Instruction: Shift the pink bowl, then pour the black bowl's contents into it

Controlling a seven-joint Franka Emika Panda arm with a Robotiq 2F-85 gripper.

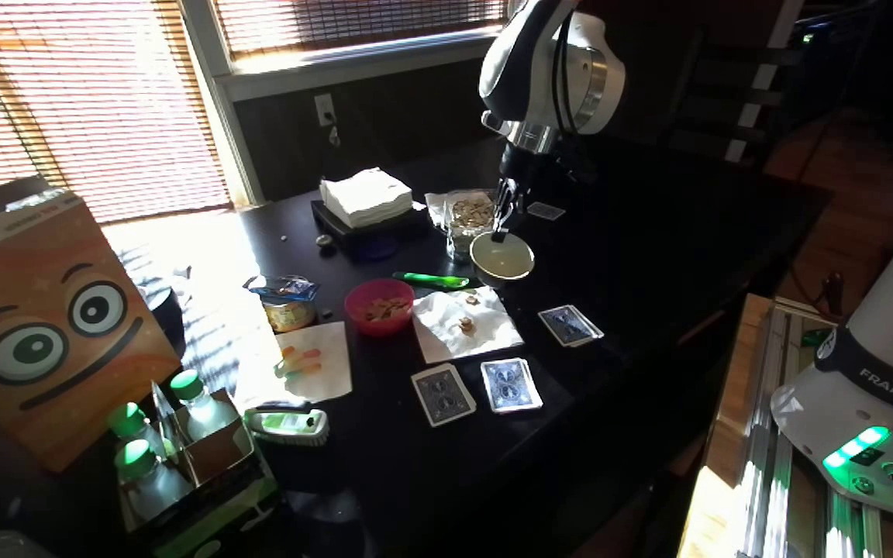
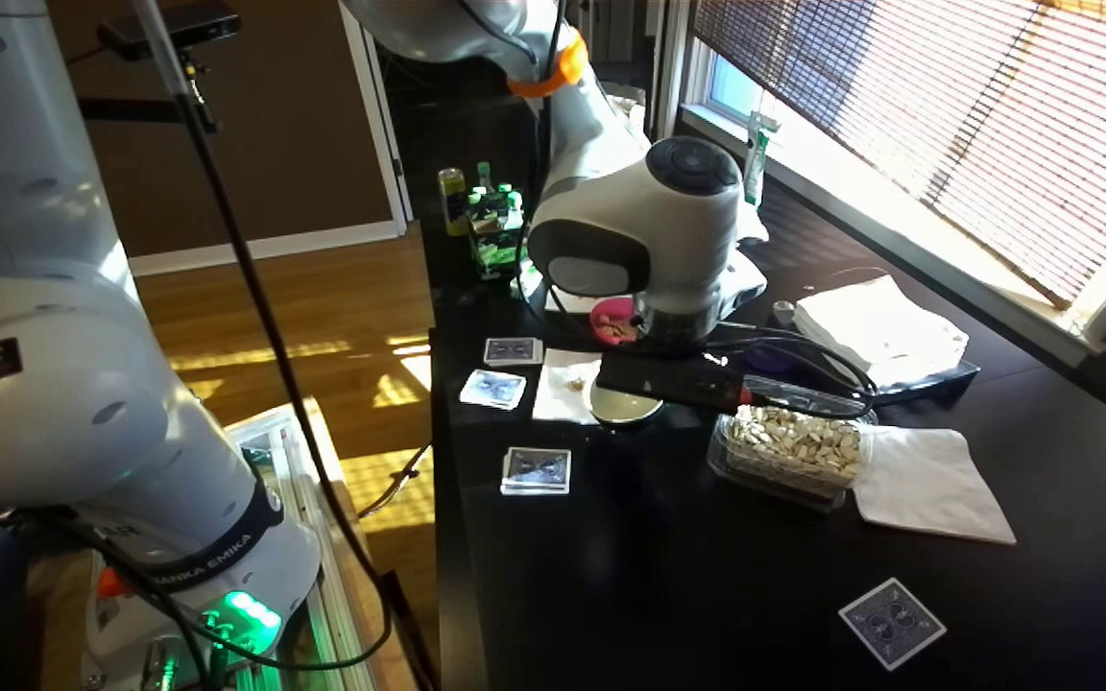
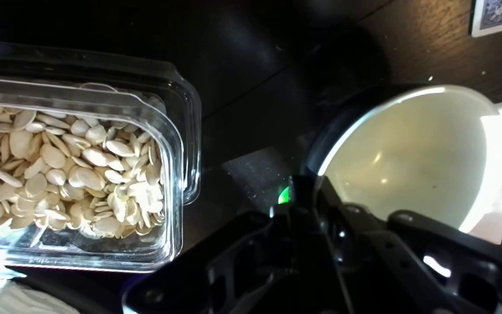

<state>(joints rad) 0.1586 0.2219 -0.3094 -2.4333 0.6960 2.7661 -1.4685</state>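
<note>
Black bowl, cream-coloured inside, with its rim clamped between the tips of the pincer. It is near a clear plastic tub of pale pumpkin seeds; whether its base touches the dark surface cannot be told. In an exterior view, the pink bowl stands upright on the surface, holding small tan pieces, just beside a white napkin. Three piles of blue-backed playing cards lie nearby.
</note>
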